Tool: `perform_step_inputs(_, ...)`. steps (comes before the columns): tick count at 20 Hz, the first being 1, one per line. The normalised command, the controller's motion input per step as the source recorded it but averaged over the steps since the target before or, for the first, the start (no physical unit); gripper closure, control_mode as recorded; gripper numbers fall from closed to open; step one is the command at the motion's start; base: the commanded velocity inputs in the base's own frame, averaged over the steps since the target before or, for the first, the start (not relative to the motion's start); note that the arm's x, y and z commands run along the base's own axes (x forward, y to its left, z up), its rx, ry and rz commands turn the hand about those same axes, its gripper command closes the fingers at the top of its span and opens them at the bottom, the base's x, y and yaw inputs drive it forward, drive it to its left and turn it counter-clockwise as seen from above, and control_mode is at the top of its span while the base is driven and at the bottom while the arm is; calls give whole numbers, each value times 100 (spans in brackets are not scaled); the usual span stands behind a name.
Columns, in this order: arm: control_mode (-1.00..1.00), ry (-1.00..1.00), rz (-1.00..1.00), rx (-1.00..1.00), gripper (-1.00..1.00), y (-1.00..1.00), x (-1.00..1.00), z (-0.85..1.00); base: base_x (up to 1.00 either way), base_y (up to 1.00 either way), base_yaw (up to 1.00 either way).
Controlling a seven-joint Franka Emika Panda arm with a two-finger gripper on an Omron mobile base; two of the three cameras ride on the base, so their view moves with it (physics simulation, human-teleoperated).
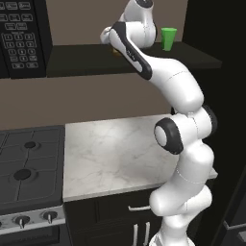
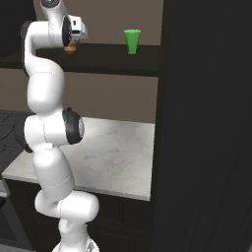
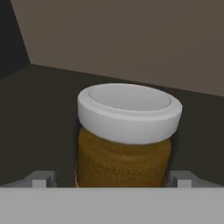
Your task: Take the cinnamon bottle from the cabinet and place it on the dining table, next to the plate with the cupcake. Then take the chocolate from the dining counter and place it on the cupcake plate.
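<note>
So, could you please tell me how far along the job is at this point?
Nothing is finished. The cinnamon bottle stands on the cabinet shelf, the open fingers on either side of it, not yet closed. Grasping it, carrying it to the dining table, and the chocolate step all remain.

Shelf of the cabinet (image 1: 86, 60): bare dark board on both sides of the cinnamon bottle (image 3: 124, 144), so my open fingers (image 3: 41, 178) flank it freely. Green cup (image 2: 132, 41) stands well apart to its right. Microwave (image 1: 21, 38) closes off the shelf's left end.
</note>
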Motion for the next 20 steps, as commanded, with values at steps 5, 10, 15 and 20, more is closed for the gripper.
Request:
perform_step_inputs(5, -100, -9, 0, 0, 100, 0, 0, -11, 0, 0, 0)
perform_step_inputs(10, -100, -7, 0, 0, 100, 0, 0, -17, 0, 0, 0)
perform_step_inputs(15, -100, -10, -2, 0, 100, 2, -42, -20, 0, 0, 0)
perform_step_inputs(20, -100, -7, -7, 2, 100, 5, -95, -4, 0, 0, 0)
